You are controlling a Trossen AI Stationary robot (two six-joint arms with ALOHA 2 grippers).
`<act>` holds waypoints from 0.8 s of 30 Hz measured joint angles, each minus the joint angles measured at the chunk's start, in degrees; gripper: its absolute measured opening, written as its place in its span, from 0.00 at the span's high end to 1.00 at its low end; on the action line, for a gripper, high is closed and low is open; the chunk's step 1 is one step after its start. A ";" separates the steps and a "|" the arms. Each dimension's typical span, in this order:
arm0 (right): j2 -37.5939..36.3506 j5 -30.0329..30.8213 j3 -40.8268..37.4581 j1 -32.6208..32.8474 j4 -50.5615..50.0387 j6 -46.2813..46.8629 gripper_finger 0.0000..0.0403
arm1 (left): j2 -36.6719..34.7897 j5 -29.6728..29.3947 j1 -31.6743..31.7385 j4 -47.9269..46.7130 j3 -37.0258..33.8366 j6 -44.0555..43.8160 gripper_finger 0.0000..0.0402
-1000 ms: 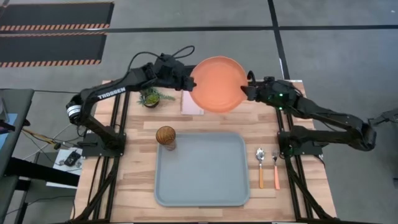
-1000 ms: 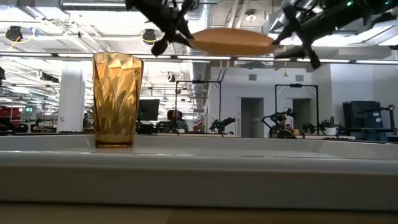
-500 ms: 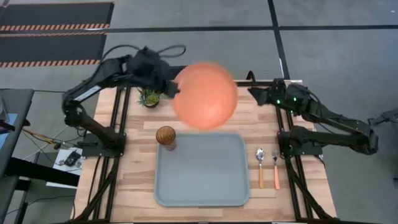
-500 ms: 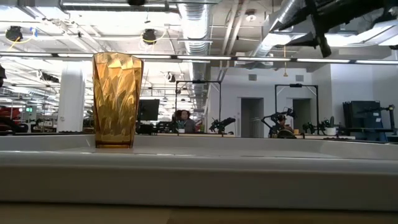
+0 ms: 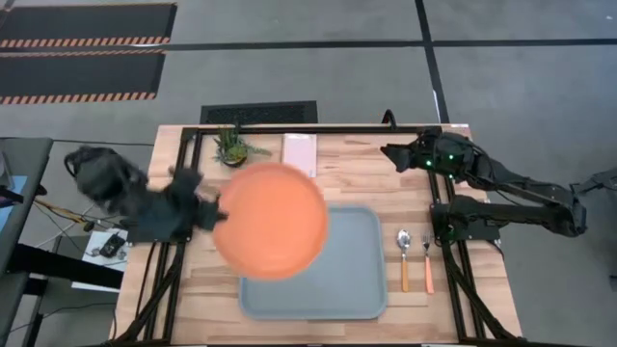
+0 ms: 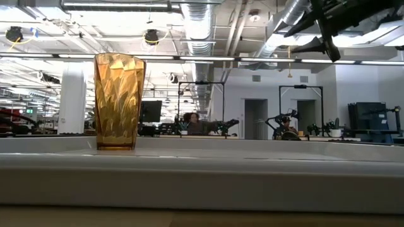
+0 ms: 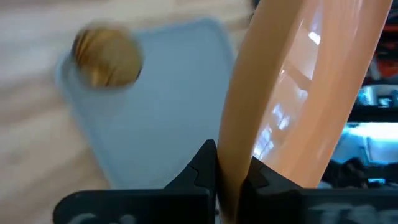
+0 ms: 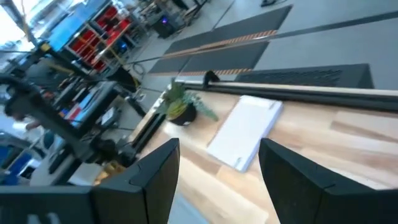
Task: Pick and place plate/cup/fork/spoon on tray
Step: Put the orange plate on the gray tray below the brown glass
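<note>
Swung down from the table's far edge, the plate hung over the tray, rim clenched by the left gripper; lowering it flat came next. Right gripper waited, fingers spread.

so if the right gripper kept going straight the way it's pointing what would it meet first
Probably the pale pink card, which lies on the table straight ahead between the open right gripper's fingers. The potted plant sits just off that line. Depth is hard to judge, so it could pass above the card.
</note>
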 joint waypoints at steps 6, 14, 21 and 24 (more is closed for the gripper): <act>0.42 0.21 0.00 -0.10 -0.17 0.09 0.39 | 4.81 0.55 -12.08 0.08 -2.85 -15.85 1.00; 0.41 0.10 0.02 -0.13 -1.09 -0.24 0.39 | 5.28 8.79 -19.49 10.21 -20.25 -29.42 1.00; 0.40 0.08 0.02 -0.20 -1.56 -0.27 0.39 | 2.33 6.79 -16.93 25.39 -37.73 -29.25 1.00; 0.40 0.08 0.02 -0.20 -1.56 -0.31 0.39 | 0.37 6.67 -16.39 32.32 -43.23 -29.79 1.00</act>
